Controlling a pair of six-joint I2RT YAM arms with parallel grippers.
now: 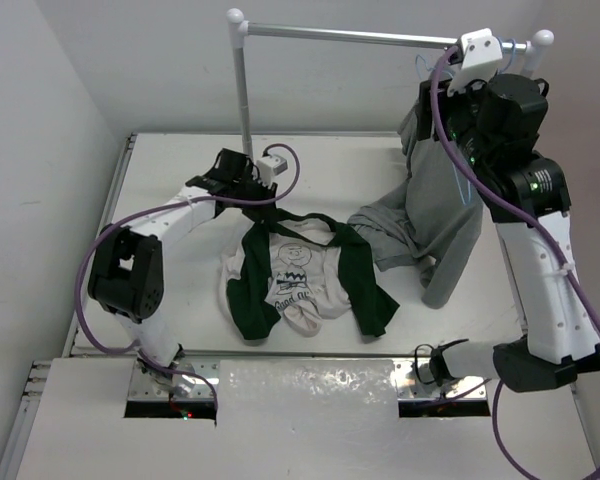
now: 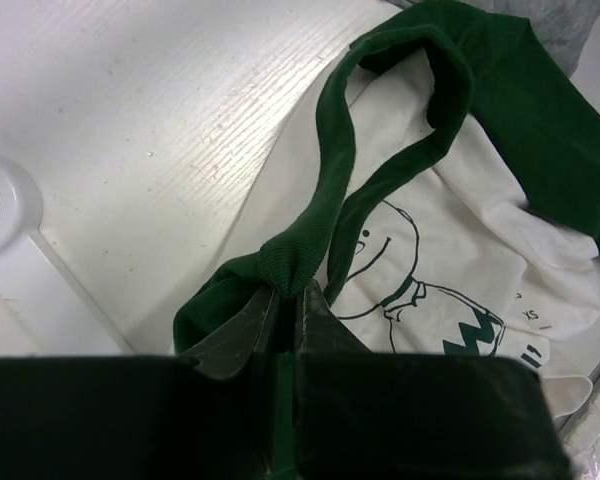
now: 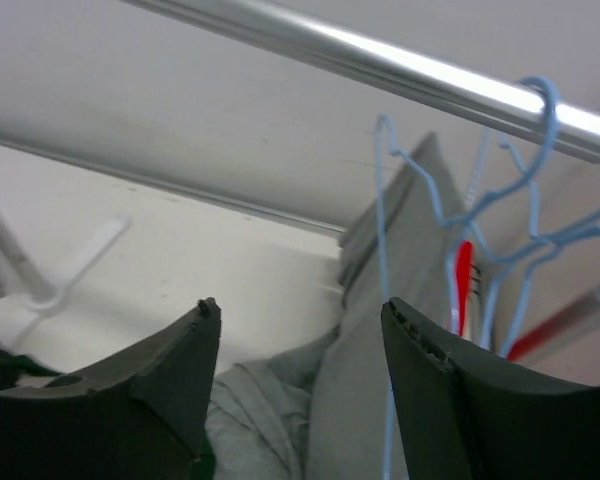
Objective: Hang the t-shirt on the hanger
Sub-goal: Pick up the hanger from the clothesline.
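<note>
T-shirt [image 1: 302, 275], white w/ dark green sleeves + collar, top view: lies crumpled on white table [image 1: 170, 215], about mid-table, a bit to near side. Black cartoon face + lettering face up on chest. One green sleeve splays to near right, other is bunched at near left. Collar is raised toward far left, where left gripper [image 1: 248, 195] has it. Plain grey shirt [image 1: 442, 215] droops from right end of silver rail [image 1: 380, 38]; its lower part is heaped on table and meets tee's far-right edge. Right arm [image 1: 535, 185] reaches up to rail's right end.

Left wrist view: jaws closed tight on ribbed green collar, pinching a fold. Rest of collar loops away from the fingers, standing open. White chest panel w/ smiling face + green zigzag print lies just beyond, wrinkled. Green sleeve at right, scrap of grey cloth behind it.

Right wrist view: right gripper [image 3: 300, 312] up by rail, jaws wide apart, nothing btwn them. On rail hangs thin pale-blue wire hanger [image 3: 383, 250]; one of its wires runs down just beside inner edge of right-hand finger, touching or not, can't tell. More pale-blue wire + a red hanger [image 3: 464, 272] further right; how many blue ones, can't tell. Grey shirt hangs behind + below. Hanger well apart from tee.
</note>
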